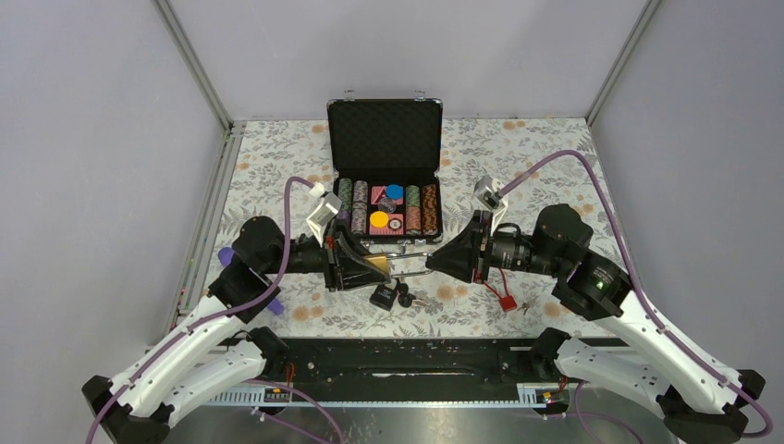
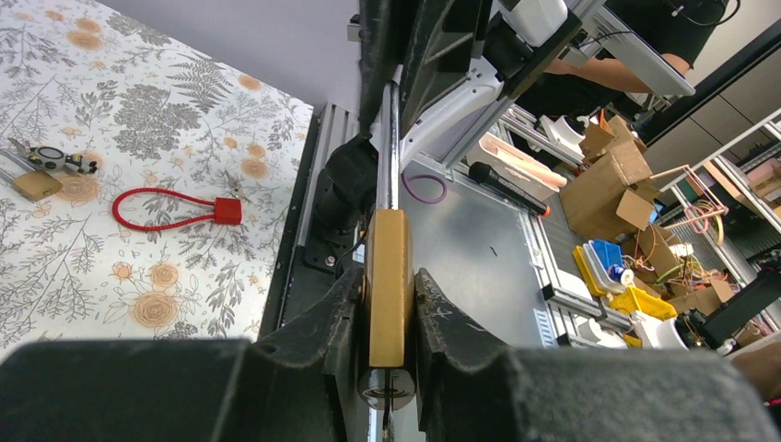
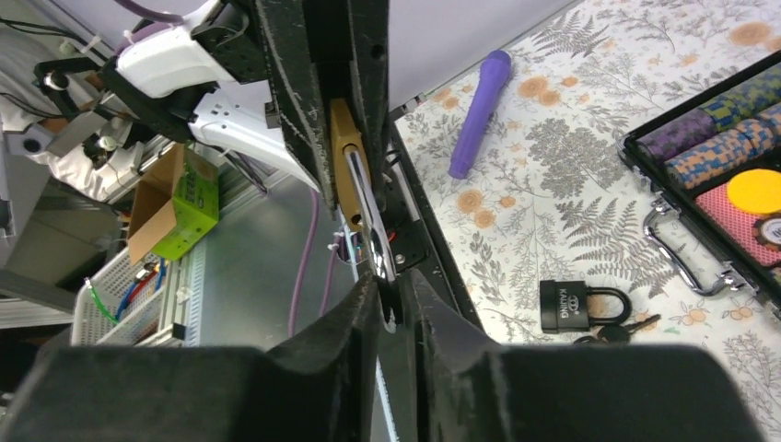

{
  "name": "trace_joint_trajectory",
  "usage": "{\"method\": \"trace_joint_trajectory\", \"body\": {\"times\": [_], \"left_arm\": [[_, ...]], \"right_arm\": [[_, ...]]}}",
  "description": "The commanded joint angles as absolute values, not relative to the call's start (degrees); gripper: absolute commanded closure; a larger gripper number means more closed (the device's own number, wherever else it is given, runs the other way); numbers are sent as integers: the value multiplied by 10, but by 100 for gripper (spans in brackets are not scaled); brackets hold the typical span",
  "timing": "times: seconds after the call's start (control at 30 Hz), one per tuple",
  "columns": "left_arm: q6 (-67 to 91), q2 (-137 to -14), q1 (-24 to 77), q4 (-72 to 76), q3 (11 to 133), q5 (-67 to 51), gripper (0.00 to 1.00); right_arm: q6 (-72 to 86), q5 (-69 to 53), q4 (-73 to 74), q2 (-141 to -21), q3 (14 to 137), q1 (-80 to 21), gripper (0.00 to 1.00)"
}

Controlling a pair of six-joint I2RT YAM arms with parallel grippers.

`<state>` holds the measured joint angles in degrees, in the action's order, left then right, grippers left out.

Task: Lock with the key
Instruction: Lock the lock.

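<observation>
Top external view first: what have the left jaws got?

They are clamped on the flat sides of the brass padlock [image 1: 377, 265], which they hold just in front of the open chip case [image 1: 385, 139].

And the right jaws?

They are almost fully closed, pinching the far end of the padlock's long steel shackle [image 3: 373, 230]. The shackle runs straight across between the two sets of jaws.

Where are the keys?

A small bunch of keys [image 1: 418, 301] lies on the counter [image 1: 555, 185] just beside a black padlock [image 1: 384, 296], nearer the arm bases than the brass padlock. I cannot tell whether a key sits in the brass padlock. The left wrist view shows only a round silver end at its base.

Anything else lying about?

A red cable lock [image 1: 507, 301] lies near the right arm, and a purple flashlight [image 3: 479, 115] near the left.
</observation>
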<state>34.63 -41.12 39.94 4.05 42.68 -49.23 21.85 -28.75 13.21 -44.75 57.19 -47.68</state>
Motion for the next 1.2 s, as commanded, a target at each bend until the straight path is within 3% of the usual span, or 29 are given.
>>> {"method": "trace_joint_trajectory", "body": {"times": [0.0, 0.07, 0.53, 0.97, 1.17], "left_arm": [[353, -413, 399, 108, 463, -523, 100], [363, -415, 399, 117, 460, -521, 100], [404, -431, 408, 138, 443, -495, 100], [393, -489, 411, 93, 489, -407, 100], [354, -469, 406, 38, 508, -368, 100]], "right_arm": [[219, -330, 98, -444, 576, -478, 90], [229, -334, 91, -452, 573, -478, 100], [314, -338, -38, -517, 536, -484, 100], [290, -335, -34, -595, 525, -567, 100], [280, -322, -18, -573, 474, -572, 100]]}}
